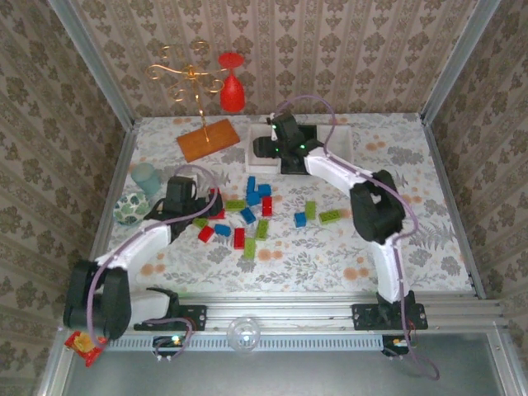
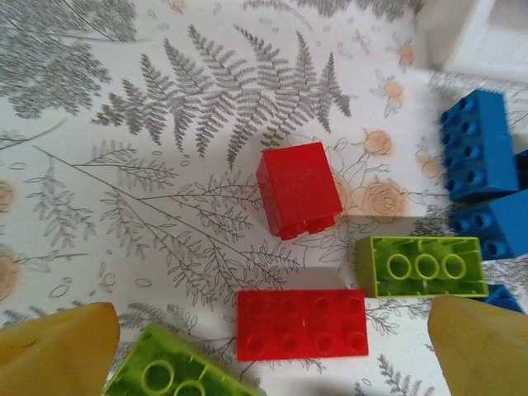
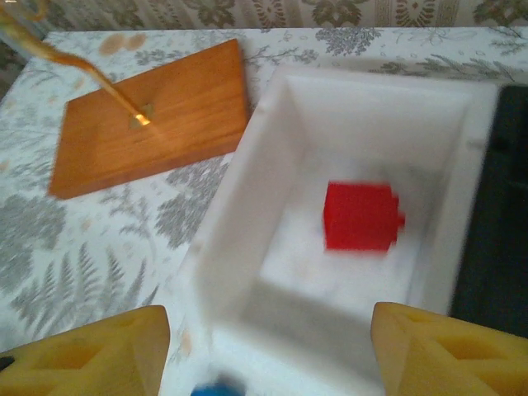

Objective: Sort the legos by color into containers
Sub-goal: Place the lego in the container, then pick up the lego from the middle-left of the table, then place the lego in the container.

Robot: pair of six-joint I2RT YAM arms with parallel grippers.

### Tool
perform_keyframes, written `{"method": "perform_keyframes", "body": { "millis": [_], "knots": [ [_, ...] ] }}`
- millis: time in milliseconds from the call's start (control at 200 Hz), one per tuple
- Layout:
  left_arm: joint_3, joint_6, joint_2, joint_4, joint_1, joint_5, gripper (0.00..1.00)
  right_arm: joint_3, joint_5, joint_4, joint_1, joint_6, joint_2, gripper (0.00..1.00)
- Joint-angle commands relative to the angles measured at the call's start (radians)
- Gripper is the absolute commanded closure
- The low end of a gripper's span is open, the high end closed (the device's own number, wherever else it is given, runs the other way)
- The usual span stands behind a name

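Desk covered in fern-and-flower print cloth, patterned walls around it. Three shallow rectangular trays sit side by side at the far middle: a left white tray, a black tray touching its right wall, and another white tray beyond that. Flat orange wooden board just left of the trays, with a gold wire stand rising from it and a red wine glass behind. Pale green cup and a patterned bowl at the desk's left edge. Right pincer is spread, gripping nothing, and hangs over the near rim of the left white tray. One red lego brick lies inside that tray, ahead of the fingers. Left pincer is spread and low over the loose lego pile mid-desk. Flat red eight-stud brick lies between its yellow fingers, not touched. Red block is just beyond it, an upturned lime brick to the right, blue bricks at the right edge, and a second lime brick beside the left finger.
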Motion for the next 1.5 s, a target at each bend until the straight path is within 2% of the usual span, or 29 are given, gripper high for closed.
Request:
{"method": "perform_keyframes", "body": {
  "millis": [0, 160, 305, 420, 550, 765, 880, 940, 1030, 1120, 1375, 1495],
  "knots": [
    [0.089, 0.016, 0.107, -0.020, -0.028, -0.006, 0.04, -0.169, -0.049, 0.112, 0.017, 0.001, -0.183, 0.32],
    [0.202, 0.039, 0.282, -0.032, -0.038, -0.076, 0.07, -0.365, -0.052, 0.159, 0.023, 0.022, -0.350, 0.29],
    [0.273, 0.031, 0.403, -0.025, -0.036, -0.079, 0.15, -0.467, -0.022, 0.157, 0.023, 0.017, -0.451, 0.28],
    [0.316, 0.021, 0.478, -0.016, -0.041, -0.076, 0.28, -0.520, -0.004, 0.150, 0.022, 0.013, -0.498, 0.27],
    [0.340, 0.027, 0.521, 0.004, -0.061, -0.133, 0.45, -0.569, -0.017, 0.138, 0.021, 0.025, -0.529, 0.27],
    [0.358, 0.025, 0.562, 0.039, -0.086, -0.183, 0.63, -0.656, -0.019, 0.138, 0.021, 0.052, -0.599, 0.26],
    [0.367, 0.029, 0.531, 0.046, -0.113, -0.199, 0.73, -0.699, -0.016, 0.124, 0.021, 0.058, -0.652, 0.26],
    [0.368, 0.041, 0.481, 0.053, -0.141, -0.224, 0.74, -0.721, -0.014, 0.117, 0.016, 0.058, -0.679, 0.26],
    [0.383, 0.071, 0.408, 0.073, -0.235, -0.260, 0.74, -0.748, -0.002, 0.106, -0.001, 0.057, -0.747, 0.25],
    [0.430, 0.107, 0.397, 0.095, -0.279, -0.279, 0.74, -0.781, 0.035, 0.113, -0.019, 0.056, -0.795, 0.25],
    [0.735, 0.199, 0.623, 0.034, -0.291, -0.258, 0.71, -0.840, 0.053, 0.140, -0.048, 0.078, -0.844, 0.24],
    [0.891, 0.223, 0.748, -0.017, -0.278, -0.240, 0.66, -0.840, 0.060, 0.115, -0.048, 0.079, -0.846, 0.24]
  ]
}}
